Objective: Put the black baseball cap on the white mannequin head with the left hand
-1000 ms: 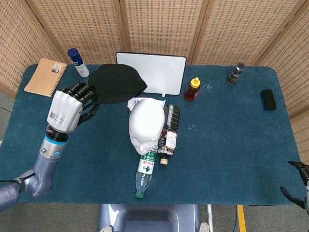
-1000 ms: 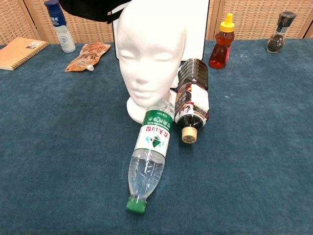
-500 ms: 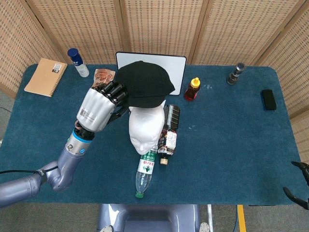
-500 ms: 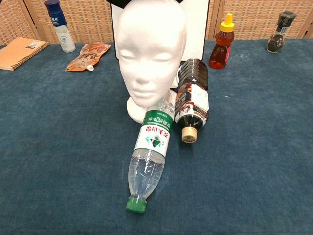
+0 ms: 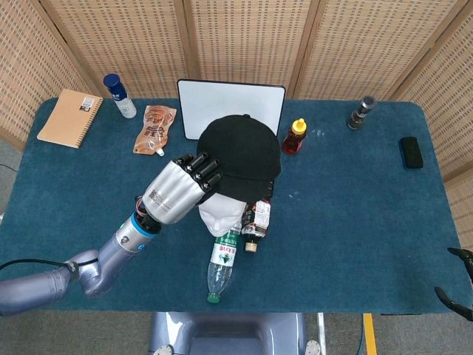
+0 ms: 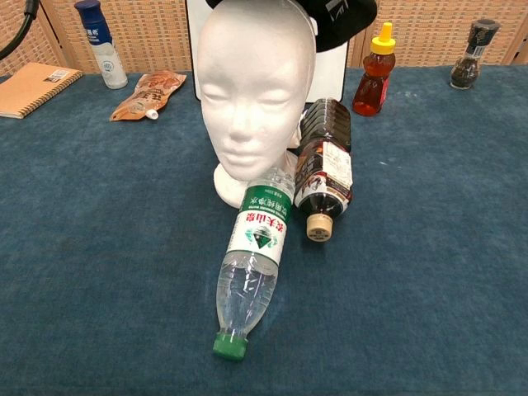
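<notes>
My left hand (image 5: 181,190) holds the black baseball cap (image 5: 240,156) by its left edge, above the white mannequin head (image 5: 220,216). From above, the cap covers most of the mannequin head; only its lower face shows below the brim. In the chest view the mannequin head (image 6: 254,91) stands upright, facing me, and the cap (image 6: 337,21) sits at its top right, tilted over that side. Only the fingertips of my right hand (image 5: 458,281) show at the lower right edge, away from the table.
A water bottle (image 6: 254,264) and a dark sauce bottle (image 6: 323,169) lie in front of the mannequin head. Behind stand a white board (image 5: 229,103), a red sauce bottle (image 6: 373,73), a pouch (image 5: 154,127), a blue-capped bottle (image 5: 118,95), a notebook (image 5: 70,118) and a grinder (image 5: 361,112).
My left hand has carried the cap from the back left, forward and to the right, over the mannequin head. The pouch behind it is now uncovered.
</notes>
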